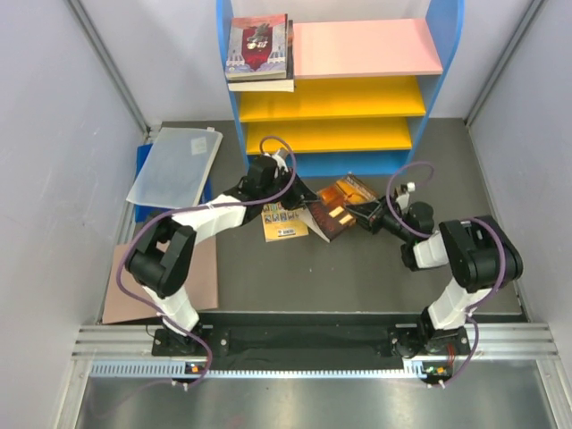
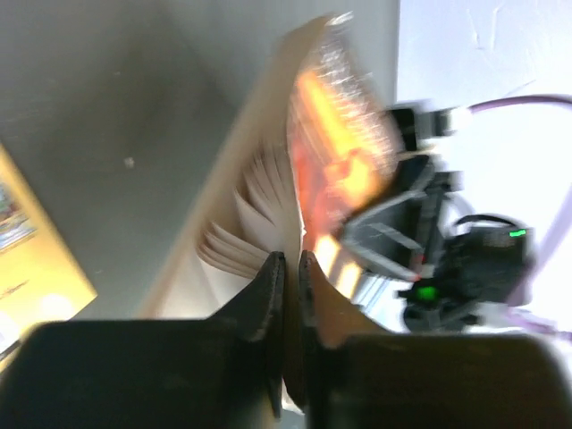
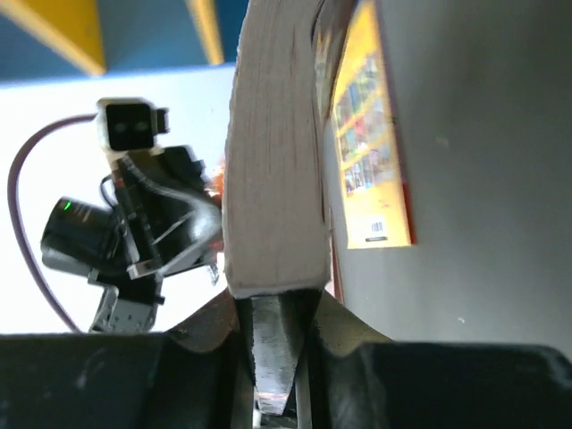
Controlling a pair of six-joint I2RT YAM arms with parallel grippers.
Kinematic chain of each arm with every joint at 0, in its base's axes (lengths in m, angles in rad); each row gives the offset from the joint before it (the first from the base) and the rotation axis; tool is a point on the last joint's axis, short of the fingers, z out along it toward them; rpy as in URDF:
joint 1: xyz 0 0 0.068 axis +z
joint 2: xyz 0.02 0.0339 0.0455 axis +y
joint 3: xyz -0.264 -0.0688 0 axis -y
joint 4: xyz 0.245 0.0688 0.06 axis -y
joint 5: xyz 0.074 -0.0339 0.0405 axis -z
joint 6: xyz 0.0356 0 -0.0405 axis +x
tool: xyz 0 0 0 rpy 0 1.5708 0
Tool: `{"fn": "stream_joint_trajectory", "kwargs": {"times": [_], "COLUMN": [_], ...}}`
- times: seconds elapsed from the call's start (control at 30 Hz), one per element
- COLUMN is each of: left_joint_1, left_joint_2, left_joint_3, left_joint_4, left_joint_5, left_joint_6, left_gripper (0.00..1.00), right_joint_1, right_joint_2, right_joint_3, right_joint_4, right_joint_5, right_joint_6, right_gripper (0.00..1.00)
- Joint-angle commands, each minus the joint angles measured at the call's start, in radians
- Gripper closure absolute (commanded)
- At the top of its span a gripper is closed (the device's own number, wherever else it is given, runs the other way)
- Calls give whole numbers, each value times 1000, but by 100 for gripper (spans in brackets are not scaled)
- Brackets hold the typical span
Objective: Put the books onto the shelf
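Overhead: orange book [image 1: 335,206] is held between both arms in front of the shelf [image 1: 357,49], left gripper [image 1: 302,197] on one end, right gripper [image 1: 359,214] on the other, yellow book [image 1: 284,223] flat just beside. Left wrist: jaws pinched shut on the cover edge, pages [image 2: 259,206] fanning loose (thin hold, may slip). Right wrist: jaws clamped at the book's bottom edge; best let this grip take the full thickness before the left releases.

The shelf [image 1: 366,49] stands at the far side of the tabletop [image 1: 357,277], with a stack of books [image 1: 259,49] on the left end of its top board. In front of the shelf lies a flat book [image 1: 286,223]. Just right of it, a tilted book [image 1: 338,204] sits between the left end effector [image 1: 307,198] and the right end effector [image 1: 355,213]. A folder [image 1: 174,167] lies to the shelf's front left, with a cardboard sheet [image 1: 204,277] nearer the arms.
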Motion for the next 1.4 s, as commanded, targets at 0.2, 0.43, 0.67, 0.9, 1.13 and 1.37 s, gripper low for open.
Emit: {"fn": "stream_joint_trajectory", "kwargs": {"times": [0.2,0.43,0.67,0.9,1.13,1.37], "left_joint_1": [-38,-38,-35,-21,-20,-23], "left_joint_2": [-256,-378,-588,-679,-628,-544], "left_joint_3": [-142,-309,-395,-395,-453,-495], "left_joint_4": [-126,121,176,149,265,451], "left_joint_5": [-2,-1,-71,5,74,162], "left_joint_6": [228,211,314,398,354,311], "left_gripper": [16,1,1,1,1,1], "right_joint_1": [6,-14,-18,-18,-18,-17], "right_joint_2": [-382,-370,-375,-396,-410,-416], "right_joint_3": [413,567,607,621,641,651], "right_joint_4": [-789,-948,-1063,-1125,-1112,-1094], "right_joint_5": [-124,-355,-464,-531,-600,-663], "right_joint_6": [-716,-803,-927,-994,-987,-973], "right_gripper": [100,100,100,100,100,100]}}
